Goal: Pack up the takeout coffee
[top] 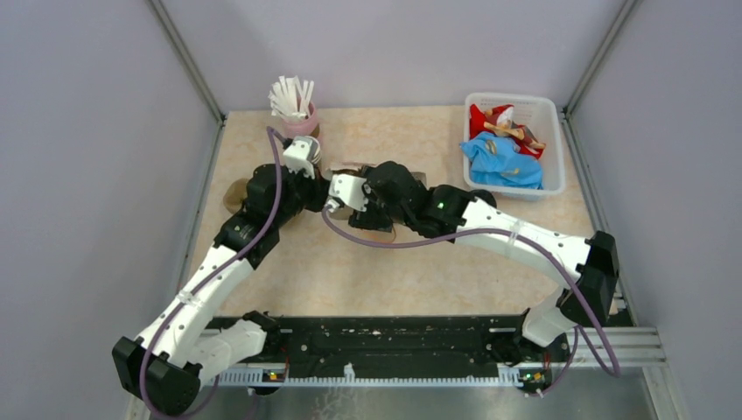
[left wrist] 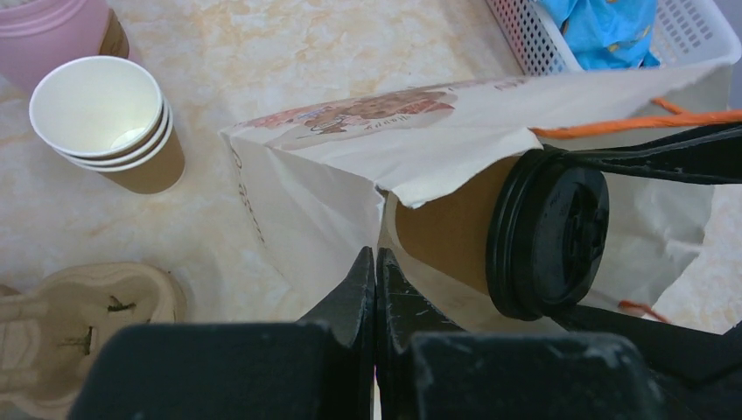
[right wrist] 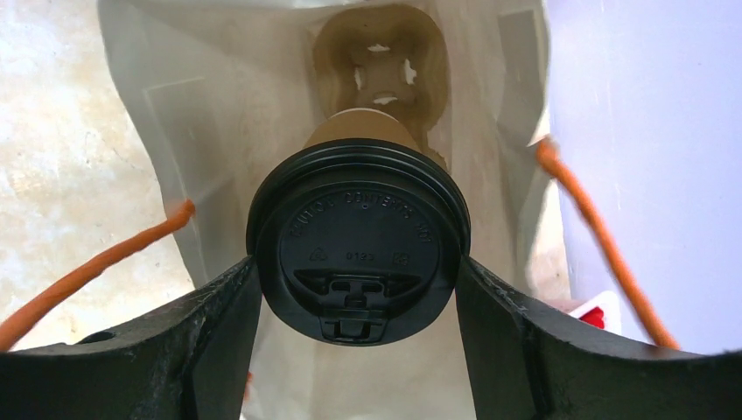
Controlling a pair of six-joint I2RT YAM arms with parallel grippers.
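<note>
Beige marbled tabletop (left wrist: 350, 52). White paper bag (left wrist: 315, 201), mouth open; lidded coffee cup (right wrist: 354, 236) within the mouth, clamped at its black lid between right gripper (right wrist: 354, 273) jaws; pulp cup carrier (right wrist: 381, 52) deeper inside. Left gripper (left wrist: 375, 289) jaws pressed together at bag edge.

Black lid (right wrist: 357, 254), brown cup (left wrist: 446, 232), white bag (left wrist: 297, 201)

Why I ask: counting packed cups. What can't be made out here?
Top view: paper bag and lidded cup mostly hidden beneath the arms.
Right wrist: cup's base, behind its lid; seated in the carrier or not, unclear.
Second lidded cup: in no view.
</note>
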